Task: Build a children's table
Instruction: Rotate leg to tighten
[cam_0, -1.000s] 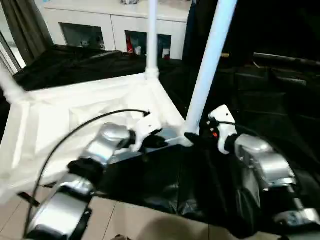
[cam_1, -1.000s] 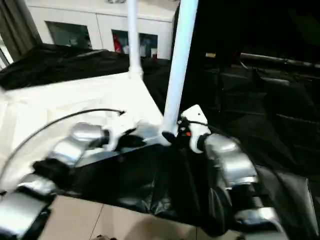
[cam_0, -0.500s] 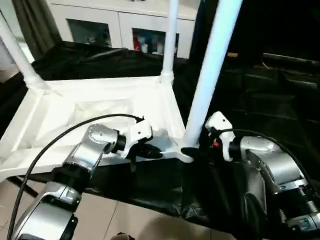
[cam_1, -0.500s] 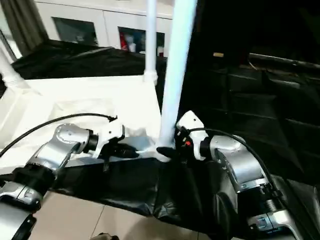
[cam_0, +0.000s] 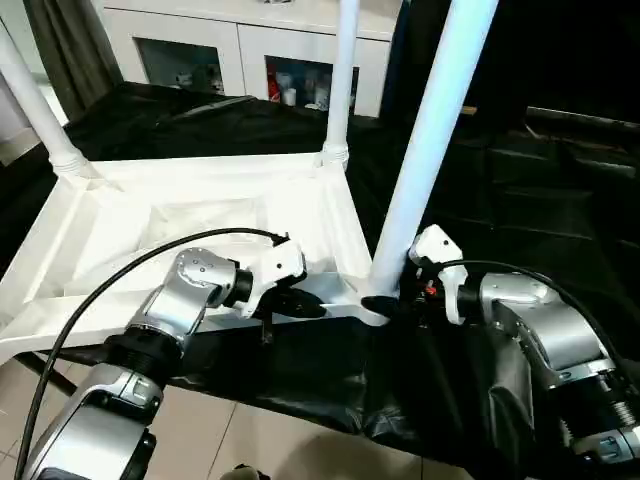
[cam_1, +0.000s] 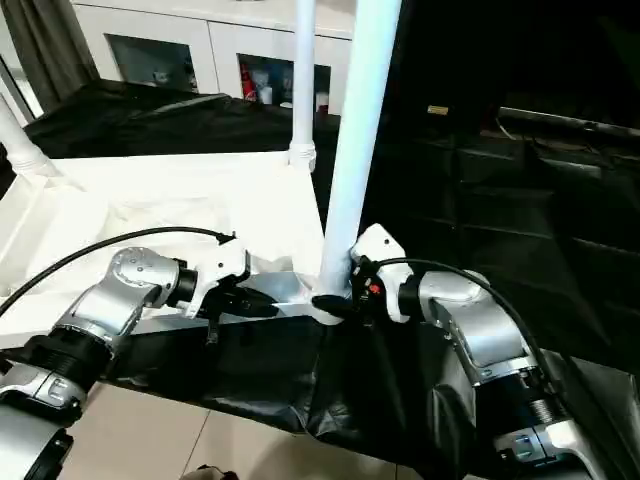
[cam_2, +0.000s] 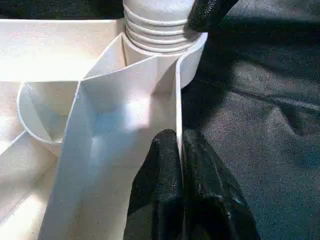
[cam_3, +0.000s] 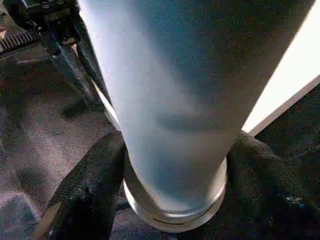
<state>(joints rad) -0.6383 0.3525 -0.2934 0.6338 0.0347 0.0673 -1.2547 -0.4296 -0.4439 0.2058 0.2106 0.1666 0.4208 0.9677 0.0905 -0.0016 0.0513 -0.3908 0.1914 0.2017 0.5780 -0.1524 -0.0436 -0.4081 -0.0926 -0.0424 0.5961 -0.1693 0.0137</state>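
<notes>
Left claw (cam_0: 312, 303) pinches my upside-down children's table (cam_0: 200, 215) by its thin rim. Right claw (cam_0: 392, 300) hugs the near leg (cam_0: 428, 140) low down. Plastic looks light, stiff, slippery.

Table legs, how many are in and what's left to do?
Three legs stand in the upturned top: far left, far right, near right. Right gripper straddles the near leg's base; left gripper pinches the rim. The fourth corner is out of view.

Two silver, rounded forearms end in white wrist housings and black-fingered grippers: left gripper (cam_0: 300, 302), right gripper (cam_0: 385, 300). Thin black cables loop along each arm; a small red mark sits on the right wrist.
</notes>
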